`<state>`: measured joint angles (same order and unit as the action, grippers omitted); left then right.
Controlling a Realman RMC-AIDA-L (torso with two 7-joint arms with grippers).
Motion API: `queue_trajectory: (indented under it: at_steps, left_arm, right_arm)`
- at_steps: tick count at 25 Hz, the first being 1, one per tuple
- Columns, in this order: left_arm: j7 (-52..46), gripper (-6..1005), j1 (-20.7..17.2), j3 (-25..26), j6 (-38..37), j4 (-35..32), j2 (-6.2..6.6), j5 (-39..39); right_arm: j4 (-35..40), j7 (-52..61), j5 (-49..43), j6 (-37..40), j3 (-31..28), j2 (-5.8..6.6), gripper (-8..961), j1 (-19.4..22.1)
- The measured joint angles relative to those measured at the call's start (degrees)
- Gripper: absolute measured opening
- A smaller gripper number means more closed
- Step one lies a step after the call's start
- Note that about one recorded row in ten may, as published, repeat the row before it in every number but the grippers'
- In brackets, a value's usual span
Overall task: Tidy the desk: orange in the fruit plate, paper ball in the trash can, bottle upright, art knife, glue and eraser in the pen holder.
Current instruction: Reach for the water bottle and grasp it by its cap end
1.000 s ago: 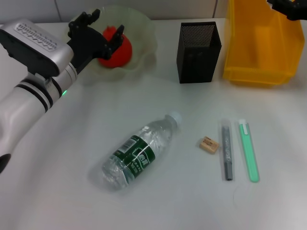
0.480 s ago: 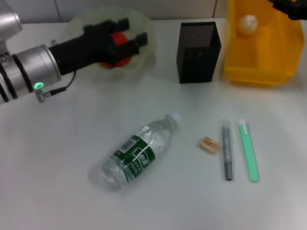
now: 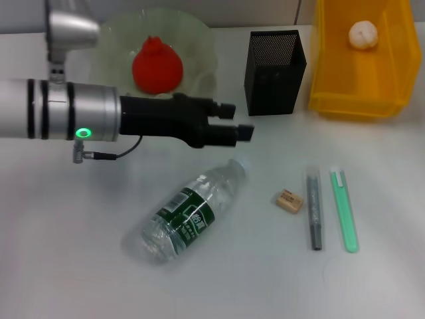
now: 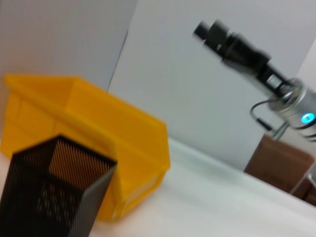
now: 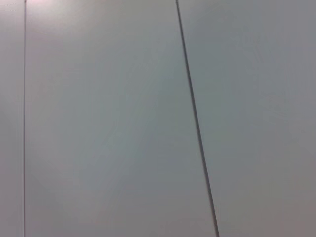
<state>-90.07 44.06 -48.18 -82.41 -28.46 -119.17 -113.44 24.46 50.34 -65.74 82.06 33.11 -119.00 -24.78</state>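
Note:
The orange [image 3: 157, 64] lies in the pale-green fruit plate [image 3: 202, 41] at the back left. My left gripper [image 3: 236, 121] hovers open and empty between the plate and the bottle [image 3: 192, 210], just above its cap; the bottle lies on its side. The black mesh pen holder [image 3: 274, 64] [image 4: 49, 190] stands beside the yellow trash can [image 3: 358, 83] [image 4: 106, 128], which holds the paper ball [image 3: 363, 34]. The eraser [image 3: 289, 200], a grey stick [image 3: 313, 210] and a green stick [image 3: 345, 210] lie at the front right. My right gripper [image 4: 210, 32] is raised, seen far off in the left wrist view.
The white desk [image 3: 80, 266] stretches bare at the front left. The right wrist view faces only a grey panelled wall [image 5: 123, 123]. A brown box [image 4: 279, 160] stands beyond the desk.
My left gripper has drawn away from the orange, which stays in the plate, and swung right and forward toward the bottle. The right arm has left the head view; the paper ball rests in the bin.

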Motion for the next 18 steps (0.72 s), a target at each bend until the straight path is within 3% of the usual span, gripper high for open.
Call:
queue_trajectory:
  at_steps: [3,4,5,9,18]
  left_arm:
    - [-8.75,667,-0.2,-11.26,6.26,-5.07,0.0,0.32]
    - [-15.63,667,-0.98,-19.16,9.99,-9.96,0.02,-0.17]
    - [-15.63,666,-0.98,-19.16,9.99,-9.96,0.02,-0.17]
    - [-33.53,662,-3.0,-36.56,14.91,-23.92,0.21,-7.6]
    - [-43.06,634,-1.93,-43.8,16.67,-26.65,0.01,-10.08]
  right_arm:
    - [-1.3,-0.23,0.06,0.1,-0.04,0.03,651,1.0]
    - [-1.51,-0.45,0.07,0.0,-0.05,0.01,651,1.59]
    - [-1.51,-0.45,0.07,0.0,-0.05,0.01,651,1.59]
    - [-1.93,-0.47,0.14,0.28,-0.15,-0.04,651,2.69]
    - [-2.13,-0.68,0.02,0.39,-0.15,-0.08,651,2.88]
